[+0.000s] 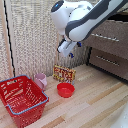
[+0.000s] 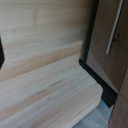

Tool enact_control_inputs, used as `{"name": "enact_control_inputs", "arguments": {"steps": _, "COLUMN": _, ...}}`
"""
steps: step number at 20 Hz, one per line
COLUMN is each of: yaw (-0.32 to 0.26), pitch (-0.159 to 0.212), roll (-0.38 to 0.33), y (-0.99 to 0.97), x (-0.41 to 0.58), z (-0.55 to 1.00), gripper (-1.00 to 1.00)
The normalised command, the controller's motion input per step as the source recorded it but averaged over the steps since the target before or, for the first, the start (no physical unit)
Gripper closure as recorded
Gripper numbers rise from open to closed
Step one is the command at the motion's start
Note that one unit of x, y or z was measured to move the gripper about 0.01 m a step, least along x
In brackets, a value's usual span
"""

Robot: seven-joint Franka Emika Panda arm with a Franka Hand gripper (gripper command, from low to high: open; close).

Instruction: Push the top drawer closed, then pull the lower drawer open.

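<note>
Dark brown wood makes up the cabinet at the exterior view's right, where two wide drawers show: the top drawer (image 1: 106,40) with its thin silver bar handle (image 1: 105,37), and the lower drawer (image 1: 111,62) beneath it with a matching handle. On the pale wooden tabletop (image 1: 95,102) stand one red plastic basket (image 1: 22,100) at near left, one pink cup (image 1: 41,80) beside it, one red bowl (image 1: 65,89), and one printed red and yellow box (image 1: 64,74) just behind the bowl. One white and black robot arm (image 1: 82,17) reaches in from the upper right, wrist bent downward, its fingers (image 1: 67,48) hanging above the box, left of the drawers; they stand wide open. The wrist view shows tabletop planks and a drawer front (image 2: 107,42) with its bar handle.
</note>
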Motion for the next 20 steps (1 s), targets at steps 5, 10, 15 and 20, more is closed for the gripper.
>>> {"name": "enact_control_inputs", "arguments": {"steps": 5, "yaw": 0.081, "pitch": 0.0, "roll": -0.349, "y": -0.01, "x": 0.214, "z": 0.11, "gripper": -1.0}}
{"name": "enact_control_inputs", "arguments": {"steps": 10, "yaw": 0.085, "pitch": 0.0, "roll": -0.296, "y": 0.0, "x": 0.227, "z": 0.33, "gripper": -1.0}}
{"name": "enact_control_inputs", "arguments": {"steps": 15, "yaw": 0.077, "pitch": 0.0, "roll": -0.279, "y": 0.0, "x": 0.268, "z": 0.4, "gripper": -1.0}}
{"name": "enact_control_inputs", "arguments": {"steps": 20, "yaw": 0.047, "pitch": 0.0, "roll": -0.323, "y": 0.0, "x": 0.325, "z": 0.25, "gripper": -1.0}}
